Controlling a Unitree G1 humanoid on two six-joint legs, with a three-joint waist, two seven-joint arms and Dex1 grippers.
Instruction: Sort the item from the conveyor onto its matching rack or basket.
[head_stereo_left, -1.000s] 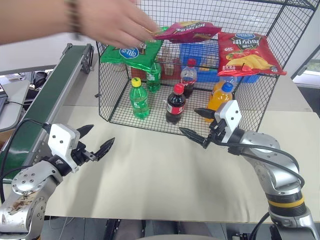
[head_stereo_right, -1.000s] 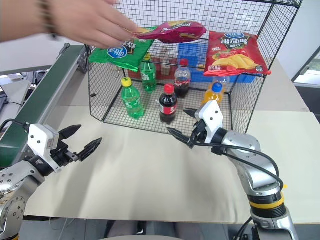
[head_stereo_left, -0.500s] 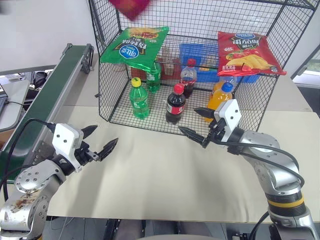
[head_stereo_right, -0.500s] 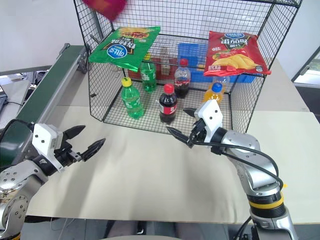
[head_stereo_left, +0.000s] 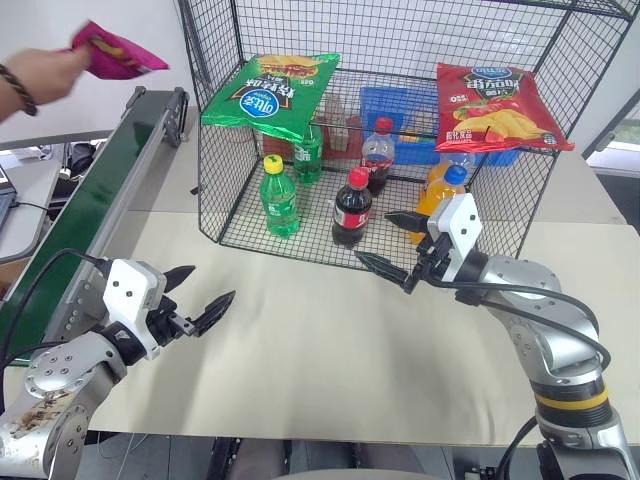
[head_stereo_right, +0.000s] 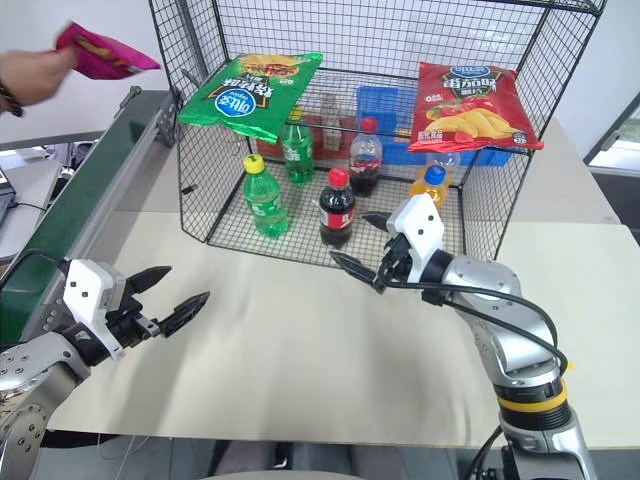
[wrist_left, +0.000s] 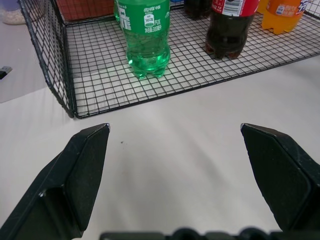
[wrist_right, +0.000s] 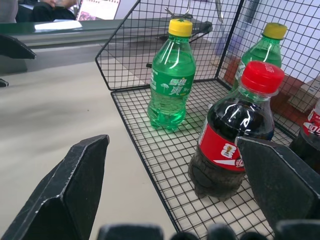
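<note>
Left eye view: a hand (head_stereo_left: 40, 72) holds the pink chip bag (head_stereo_left: 118, 52); both pincers (head_stereo_left: 196, 297) (head_stereo_left: 396, 243) gape, empty.

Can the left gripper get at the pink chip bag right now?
Probably not. The pink chip bag is in a person's hand, up in the air above the conveyor's far end, while the left gripper hangs open, low over the table.

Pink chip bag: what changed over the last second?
The person's hand carried the pink chip bag from the top of the wire rack out to the left, above the conveyor, still holding it. Green chip bag, red chip bag, bottles and both open grippers unchanged.
</note>
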